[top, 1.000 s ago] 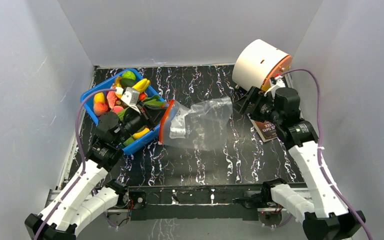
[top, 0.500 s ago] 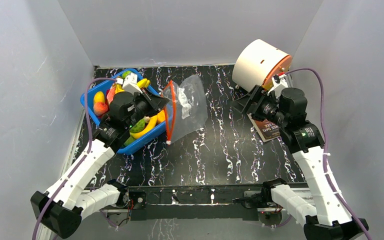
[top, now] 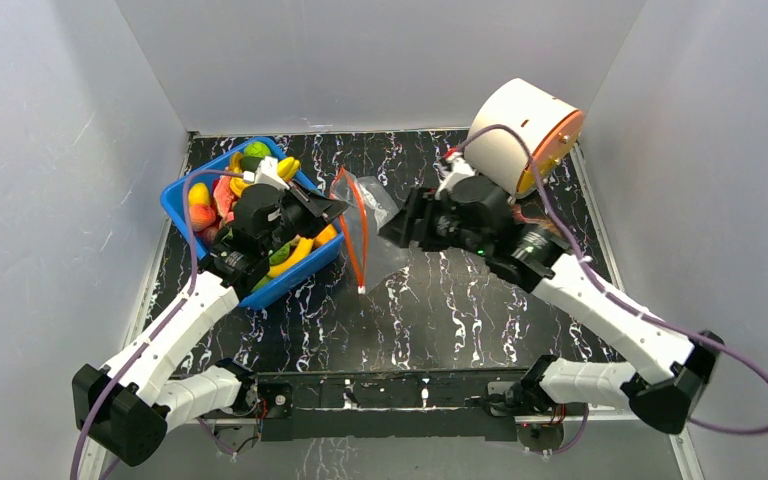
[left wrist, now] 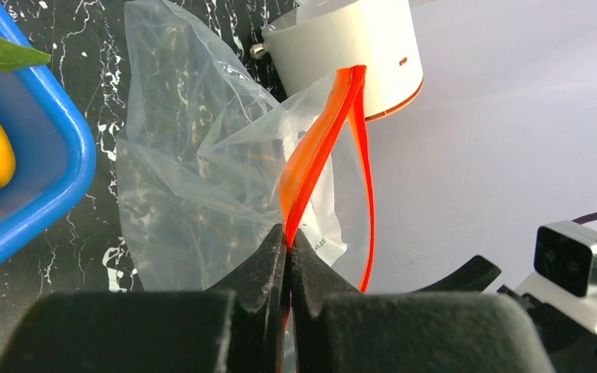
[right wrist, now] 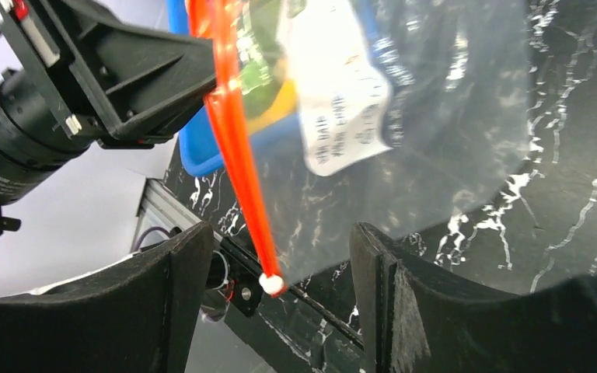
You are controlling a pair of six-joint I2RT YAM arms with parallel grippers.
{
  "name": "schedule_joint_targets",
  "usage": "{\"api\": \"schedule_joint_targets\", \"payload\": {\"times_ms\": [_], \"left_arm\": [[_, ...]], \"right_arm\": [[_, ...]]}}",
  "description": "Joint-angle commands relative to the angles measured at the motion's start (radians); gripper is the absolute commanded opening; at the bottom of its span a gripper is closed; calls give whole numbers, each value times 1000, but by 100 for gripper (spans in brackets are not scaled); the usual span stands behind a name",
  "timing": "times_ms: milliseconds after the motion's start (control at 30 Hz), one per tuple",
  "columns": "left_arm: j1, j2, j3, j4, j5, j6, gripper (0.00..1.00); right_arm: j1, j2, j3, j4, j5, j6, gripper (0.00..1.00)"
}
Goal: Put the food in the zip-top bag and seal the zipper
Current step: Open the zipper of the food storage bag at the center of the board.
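Observation:
My left gripper (top: 332,208) is shut on the red-orange zipper (left wrist: 315,152) and holds the clear zip-top bag (top: 378,228) lifted beside the blue basket; its jaws pinch one side of the mouth strip (left wrist: 288,241). The bag's mouth hangs open, the zipper (top: 352,232) forming a narrow loop. My right gripper (top: 400,226) is open, its fingers (right wrist: 163,295) either side of the zipper's lower end with its white slider (right wrist: 270,284), not touching. The food (top: 228,195), yellow bananas, pink and green pieces, lies in the basket. The bag looks empty.
A blue plastic basket (top: 176,196) stands at the back left. A white cylinder with an orange rim (top: 520,125) lies at the back right. White walls close in the black marbled table (top: 440,310) on three sides.
My right arm has swung left from the book beside the white cylinder to the bag. My left gripper has lowered the bag a little by its zipper and its mouth is still open.

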Motion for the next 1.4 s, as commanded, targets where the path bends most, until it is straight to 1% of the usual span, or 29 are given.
{"api": "schedule_joint_targets", "payload": {"times_ms": [0, 133, 233, 333, 433, 567, 667, 733, 767, 833, 867, 933, 967, 1000, 1067, 1133, 1200, 1233, 1300, 1367], "left_arm": [[-5, -25, -19, 23, 5, -49, 0], [-5, -34, -41, 40, 13, -56, 0], [-5, -34, -41, 31, 17, -54, 0], [-5, -42, -50, 30, 24, -59, 0], [-5, -59, -73, 54, 43, -91, 0], [-5, -72, -81, 59, 65, -104, 0], [-5, -83, -78, 39, 64, -86, 0], [-5, -89, -62, -3, 60, -34, 0], [-4, -90, -44, -38, 50, 18, 0], [-5, -88, 15, -171, 3, 147, 0], [-6, -83, 48, -266, -34, 201, 0], [-5, -72, 97, -352, -93, 294, 0], [-5, -62, 115, -394, -113, 324, 0], [-4, -52, 132, -406, -112, 344, 0], [-5, -34, 153, -386, -57, 369, 2], [-4, -22, 151, -310, 47, 357, 15], [-5, -21, 106, -184, 188, 303, 35], [-5, -22, 84, -118, 234, 260, 42], [-5, -19, 35, -11, 308, 197, 53], [-5, -5, 12, 35, 341, 178, 64]], "right_arm": [[178, 89, 115, 56, 267, -5, 62], [255, 183, 198, -11, 419, -6, 61], [274, 241, 231, -50, 516, -18, 60], [275, 279, 241, -61, 563, -50, 59], [275, 307, 264, -75, 578, -66, 52], [275, 329, 275, -77, 616, -86, 46], [275, 338, 287, -106, 671, -104, 35], [275, 335, 297, -147, 732, -113, 21], [275, 329, 300, -168, 766, -114, 15], [274, 301, 296, -197, 819, -118, 6], [273, 283, 289, -204, 838, -117, 1], [273, 245, 270, -199, 848, -115, 0], [273, 223, 258, -184, 825, -115, 0], [273, 207, 241, -148, 785, -129, 0], [273, 186, 198, -58, 690, -151, 0], [273, 179, 171, 6, 623, -145, 0], [273, 175, 152, 59, 604, -120, 0], [273, 172, 139, 87, 604, -110, 0], [273, 170, 121, 123, 616, -92, 0], [273, 178, 119, 127, 628, -75, 0]]}}
